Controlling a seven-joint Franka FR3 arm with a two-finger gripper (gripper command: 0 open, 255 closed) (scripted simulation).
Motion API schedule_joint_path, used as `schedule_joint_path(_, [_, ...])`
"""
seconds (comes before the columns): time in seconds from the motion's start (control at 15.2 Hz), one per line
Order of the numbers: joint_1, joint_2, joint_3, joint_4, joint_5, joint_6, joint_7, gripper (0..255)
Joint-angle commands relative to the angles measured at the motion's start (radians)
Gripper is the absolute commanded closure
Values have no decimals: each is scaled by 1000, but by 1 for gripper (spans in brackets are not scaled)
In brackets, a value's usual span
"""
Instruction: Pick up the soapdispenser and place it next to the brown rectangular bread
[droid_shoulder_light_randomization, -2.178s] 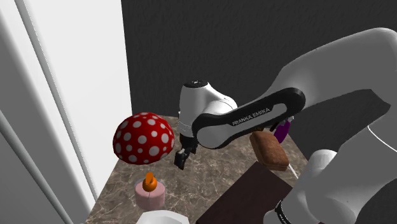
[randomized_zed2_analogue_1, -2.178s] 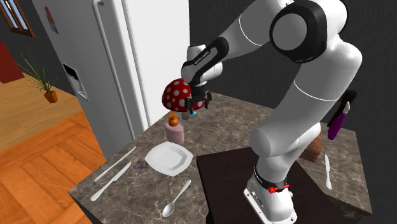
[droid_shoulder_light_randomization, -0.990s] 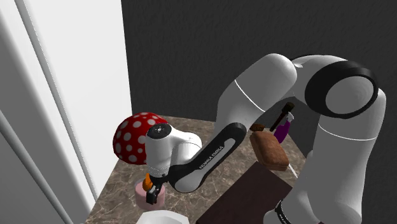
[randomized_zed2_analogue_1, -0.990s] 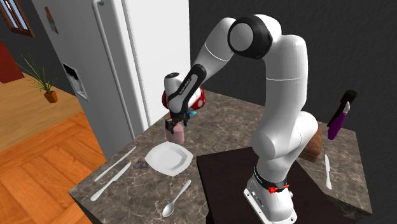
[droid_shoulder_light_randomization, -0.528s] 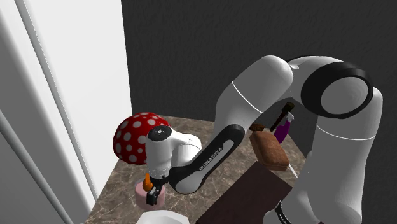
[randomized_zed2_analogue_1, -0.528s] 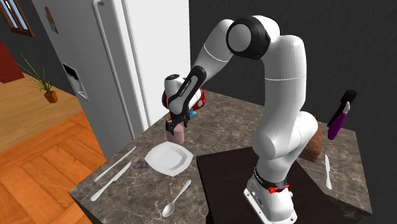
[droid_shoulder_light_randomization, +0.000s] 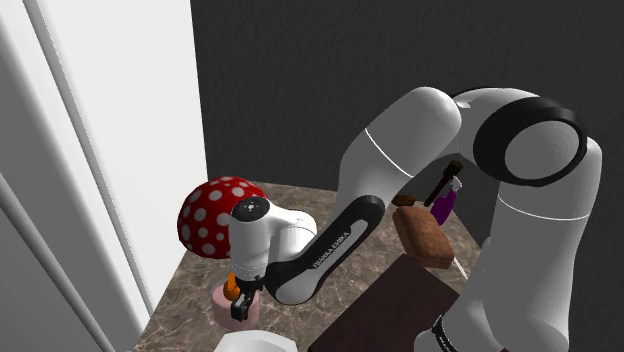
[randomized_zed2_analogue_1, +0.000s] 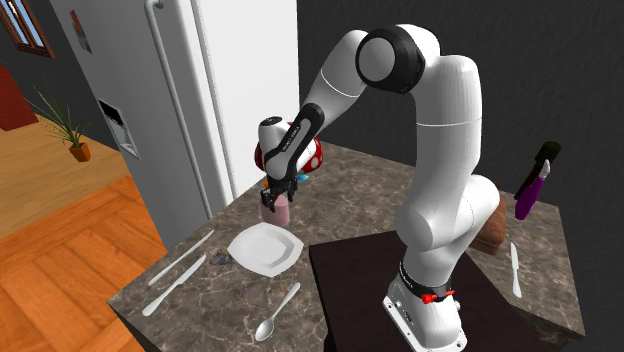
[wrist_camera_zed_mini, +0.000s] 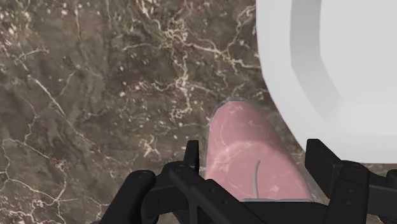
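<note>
A squat pale-pink cylindrical soap dispenser (droid_shoulder_light_randomization: 226, 304) with an orange pump top stands upright on the brown marble counter (droid_shoulder_light_randomization: 190, 290). A brown rectangular bread loaf (droid_shoulder_light_randomization: 422, 236) lies flat on the same counter, well apart from it, at about 2 o'clock from the soap dispenser in the shoulder view. There the loaf's long side runs from 11 to 5 o'clock.
</note>
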Motion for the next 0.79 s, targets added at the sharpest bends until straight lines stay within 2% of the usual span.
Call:
schedule_joint_path(0.0, [0, 2, -1, 0, 0, 1, 0, 255])
schedule_joint_path(0.13, [0, 1, 0, 0, 0, 1, 0, 255])
schedule_joint_path(0.73, [-28, -109, 40, -1, 82, -101, -60, 255])
